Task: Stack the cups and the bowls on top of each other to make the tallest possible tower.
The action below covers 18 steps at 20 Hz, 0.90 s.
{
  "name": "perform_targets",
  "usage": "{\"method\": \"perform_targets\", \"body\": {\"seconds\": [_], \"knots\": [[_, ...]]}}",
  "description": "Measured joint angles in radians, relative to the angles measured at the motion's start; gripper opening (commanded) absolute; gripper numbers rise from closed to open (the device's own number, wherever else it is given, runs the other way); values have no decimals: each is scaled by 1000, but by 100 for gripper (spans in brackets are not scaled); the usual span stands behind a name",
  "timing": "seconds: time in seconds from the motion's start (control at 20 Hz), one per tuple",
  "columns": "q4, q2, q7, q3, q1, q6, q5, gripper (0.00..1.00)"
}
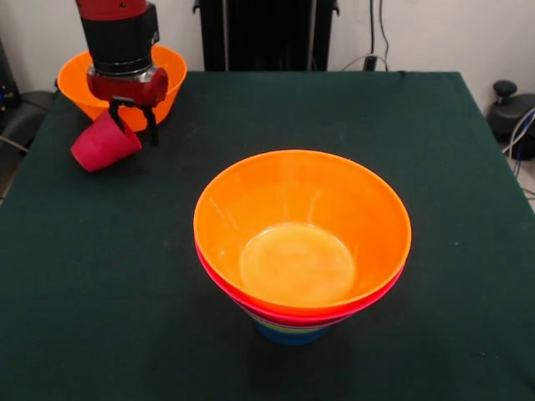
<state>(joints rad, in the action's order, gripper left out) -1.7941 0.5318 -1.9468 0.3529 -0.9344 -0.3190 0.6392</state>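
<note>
- One view only, from across the table.
- The table (435, 167) is covered w/ a dark green cloth.
- The tower (301, 251) is seen at center, a bit low in the frame.
- The tower is made of bowls set one inside another.
- A big orange bowl (334, 200) is seen on top; it's the widest one & it's empty.
- A pink rim (230, 288) is seen just under the orange one, touching it.
- Thin lime & yellow edges are seen below the pink, too thin to tell apart well.
- A small blue base (288, 336) is seen at the very bottom, resting on the cloth.
- The tower stands upright, getting wider toward the top.
- A 2nd orange bowl (171, 71) is seen at upper left, near the table's far edge. It's partly hidden by the arm.
- The red & black arm (121, 42) is seen coming down from the top edge, upper left.
- The gripper (134, 117) hangs in front of the 2nd orange bowl.
- Two dark fingers (152, 125) are seen pointing down.
- A red cup (104, 144) is seen at the gripper, tipped over w/ its open end toward the upper right.
- The cup's upper edge is at the fingers, but they're wide open, so the cup isn't gripped.
- It can't be told if the cup's low side touches the cloth.
- The cup is well apart from the tower, up & left of it.
</note>
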Motion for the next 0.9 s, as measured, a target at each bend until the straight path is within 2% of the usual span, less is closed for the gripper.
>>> {"method": "perform_targets", "body": {"seconds": [0.4, 0.9], "knots": [[39, 19, 0, 48, 0, -72, 0, 100], [53, 63, 0, 97, -11, -87, 1, 100]]}}
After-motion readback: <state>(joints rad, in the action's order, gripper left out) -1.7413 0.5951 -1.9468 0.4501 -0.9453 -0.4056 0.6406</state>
